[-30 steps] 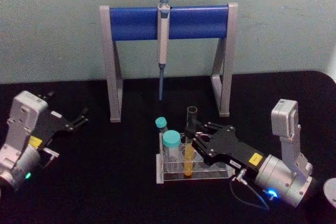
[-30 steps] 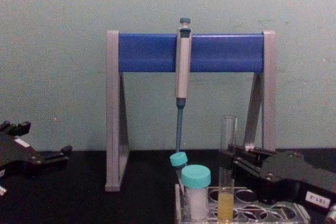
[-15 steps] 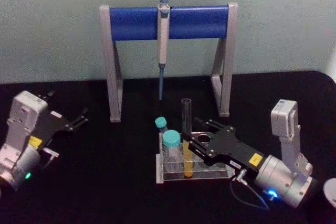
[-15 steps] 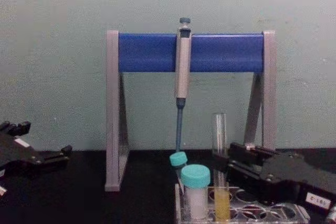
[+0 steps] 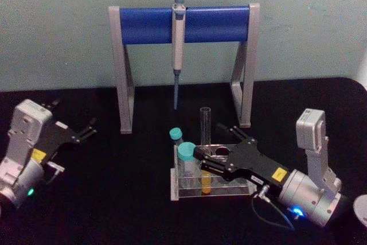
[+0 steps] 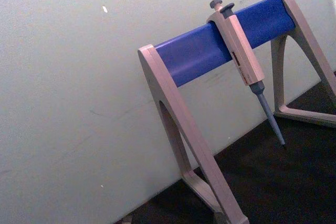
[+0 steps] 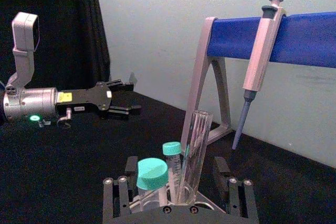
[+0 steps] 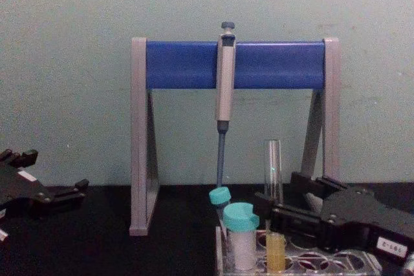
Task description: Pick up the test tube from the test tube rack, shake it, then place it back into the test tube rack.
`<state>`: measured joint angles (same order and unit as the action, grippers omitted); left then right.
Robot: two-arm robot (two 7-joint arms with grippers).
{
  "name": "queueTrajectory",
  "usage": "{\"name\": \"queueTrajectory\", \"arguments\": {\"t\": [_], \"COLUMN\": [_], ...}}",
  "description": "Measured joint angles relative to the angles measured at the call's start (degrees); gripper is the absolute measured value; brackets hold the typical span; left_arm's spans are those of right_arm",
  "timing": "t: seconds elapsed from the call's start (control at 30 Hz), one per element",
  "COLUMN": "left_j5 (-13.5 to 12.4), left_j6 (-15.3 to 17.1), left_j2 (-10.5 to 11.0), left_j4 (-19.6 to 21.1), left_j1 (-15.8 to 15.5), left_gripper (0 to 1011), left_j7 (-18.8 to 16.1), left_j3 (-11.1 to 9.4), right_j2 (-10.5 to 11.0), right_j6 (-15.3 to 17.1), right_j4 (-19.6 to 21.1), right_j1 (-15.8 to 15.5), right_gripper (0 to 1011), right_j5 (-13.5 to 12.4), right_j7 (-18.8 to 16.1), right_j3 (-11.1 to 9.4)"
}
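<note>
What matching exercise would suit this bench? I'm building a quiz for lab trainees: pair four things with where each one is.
Things:
1. test tube
2. pipette
3. right hand
4. left hand

Places:
A. hanging on the blue bar of the stand
B. apart at the table's left, holding nothing
C. upright in the test tube rack, yellow liquid at the bottom
D. at the rack, one finger on each side of the tube

Pairs: 1-C, 2-A, 3-D, 4-B

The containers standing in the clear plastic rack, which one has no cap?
The tall thin clear glass tube holding yellow liquid; both short vials beside it wear teal caps.
</note>
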<state>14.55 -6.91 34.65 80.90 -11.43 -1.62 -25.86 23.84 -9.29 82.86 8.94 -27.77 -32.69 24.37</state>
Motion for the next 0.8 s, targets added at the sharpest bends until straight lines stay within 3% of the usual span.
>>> {"name": "queueTrajectory", "arguments": {"t": [0.13,0.8], "left_j5": [0.0,0.0], "left_j6": [0.0,0.0], "left_j2": [0.0,0.0], "left_j4": [0.0,0.0], "left_j1": [0.0,0.0], "left_gripper": [1001,1001], "left_j7": [0.0,0.0], "left_j3": [0.0,0.0], "right_j2": [0.0,0.34], "right_j6": [-0.02,-0.9], "right_j4": [0.0,1.57], "right_j1": [0.0,-0.41], "right_gripper": [1000,1000], "right_j5": [-0.01,-0.68], "right_j7": [0.0,-0.38], "right_j3": [0.0,-0.67]}}
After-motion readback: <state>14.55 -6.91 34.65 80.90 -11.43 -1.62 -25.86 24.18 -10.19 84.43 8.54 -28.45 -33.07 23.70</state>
